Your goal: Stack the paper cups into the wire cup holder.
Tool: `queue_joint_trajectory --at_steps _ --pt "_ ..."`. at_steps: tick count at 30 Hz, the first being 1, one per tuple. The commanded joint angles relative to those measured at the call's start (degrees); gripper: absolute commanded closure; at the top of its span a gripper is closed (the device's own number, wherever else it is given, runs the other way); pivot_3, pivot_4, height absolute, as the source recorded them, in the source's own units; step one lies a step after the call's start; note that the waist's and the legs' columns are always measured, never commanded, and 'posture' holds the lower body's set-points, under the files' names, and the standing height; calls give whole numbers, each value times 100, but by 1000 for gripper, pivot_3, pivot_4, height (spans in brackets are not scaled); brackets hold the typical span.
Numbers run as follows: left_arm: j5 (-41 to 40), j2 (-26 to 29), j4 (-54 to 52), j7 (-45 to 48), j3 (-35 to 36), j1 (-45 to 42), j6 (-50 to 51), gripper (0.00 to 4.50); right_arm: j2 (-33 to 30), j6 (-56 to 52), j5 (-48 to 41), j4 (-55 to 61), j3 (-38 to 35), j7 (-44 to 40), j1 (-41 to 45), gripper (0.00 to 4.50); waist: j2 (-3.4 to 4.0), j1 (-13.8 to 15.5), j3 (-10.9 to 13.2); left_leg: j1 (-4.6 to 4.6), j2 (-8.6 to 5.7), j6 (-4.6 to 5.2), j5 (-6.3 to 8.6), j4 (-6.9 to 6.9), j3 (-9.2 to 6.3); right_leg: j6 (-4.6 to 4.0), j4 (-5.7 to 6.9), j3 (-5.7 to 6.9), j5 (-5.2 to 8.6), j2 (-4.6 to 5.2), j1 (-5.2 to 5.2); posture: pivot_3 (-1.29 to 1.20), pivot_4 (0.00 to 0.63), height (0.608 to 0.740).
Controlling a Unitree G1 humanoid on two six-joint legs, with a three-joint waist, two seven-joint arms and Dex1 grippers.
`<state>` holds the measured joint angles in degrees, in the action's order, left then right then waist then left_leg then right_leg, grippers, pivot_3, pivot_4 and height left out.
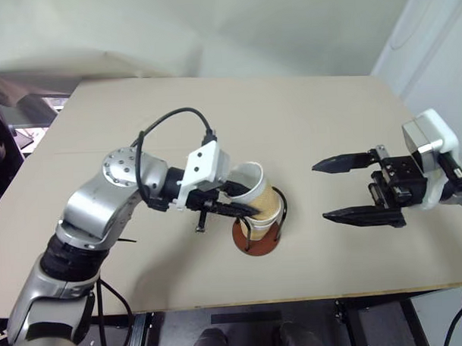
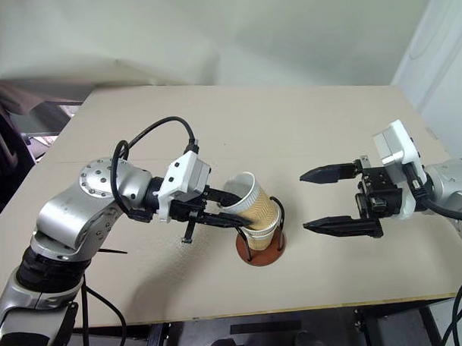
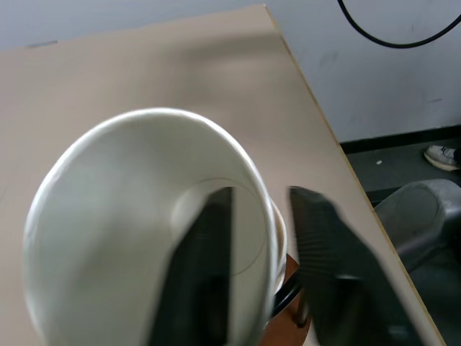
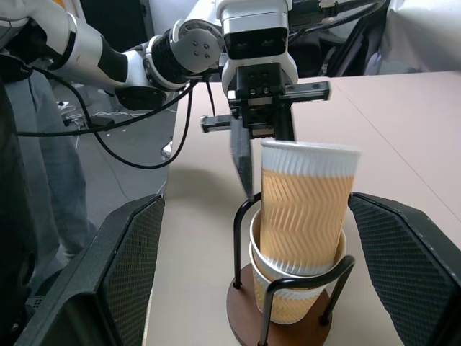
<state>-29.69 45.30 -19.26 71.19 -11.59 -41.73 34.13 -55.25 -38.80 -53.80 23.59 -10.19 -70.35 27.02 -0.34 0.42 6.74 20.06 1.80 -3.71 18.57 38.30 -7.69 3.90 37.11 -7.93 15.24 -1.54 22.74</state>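
Inside wire cup holder (image 4: 248,216) — three paper cups (image 4: 302,216)

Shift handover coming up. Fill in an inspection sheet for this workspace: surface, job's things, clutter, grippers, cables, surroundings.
Surface: beige table, bare apart from the job's things.
Job's things: wire cup holder stands near the front edge with paper cups nested in it; the top cup sits high and tilted, not fully seated.
Clutter: nothing seen.
Grippers: left gripper at the top cup's rim, one finger inside the cup, one outside; whether they still pinch the wall is unclear. Right gripper open, apart from the holder, on its right.
Cables: black cable loops over the left wrist.
Surroundings: pale wall behind the table; dark floor below its front edge.
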Motion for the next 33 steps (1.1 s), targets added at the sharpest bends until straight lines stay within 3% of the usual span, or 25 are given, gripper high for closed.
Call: queue_joint_trajectory --at_steps 1,6,20,28,33 --pt "99 -42 2 16 33 -159 -121 1663 -105 51 -24 167 -240 7 -1 349 0 6 0 0 0 0 0 0 0 0 0 0 0 0 0 0 150 740" --pt "194 -92 52 -43 67 -188 -180 29 -96 69 2 150 -207 5 17 349 0 10 0 0 0 0 0 1 0 1 0 0 0 0 0 0 150 740" --pt "-567 -487 -234 -63 358 -270 136 29 9 144 235 12 -24 -27 107 349 -1 26 -1 1 -1 1 1 12 3 3 3 0 -1 2 -3 0 150 740" --pt "-419 -552 -190 -101 200 -325 103 29 61 143 310 23 -15 -19 121 349 -1 30 -1 2 -2 4 2 25 4 9 3 1 -3 3 -7 0 150 740" --pt "-93 80 633 -112 939 -580 -172 29 -80 166 408 -5 -70 -175 -22 349 -1 30 -1 1 -1 7 4 33 2 11 7 0 -4 2 -9 0 150 740"
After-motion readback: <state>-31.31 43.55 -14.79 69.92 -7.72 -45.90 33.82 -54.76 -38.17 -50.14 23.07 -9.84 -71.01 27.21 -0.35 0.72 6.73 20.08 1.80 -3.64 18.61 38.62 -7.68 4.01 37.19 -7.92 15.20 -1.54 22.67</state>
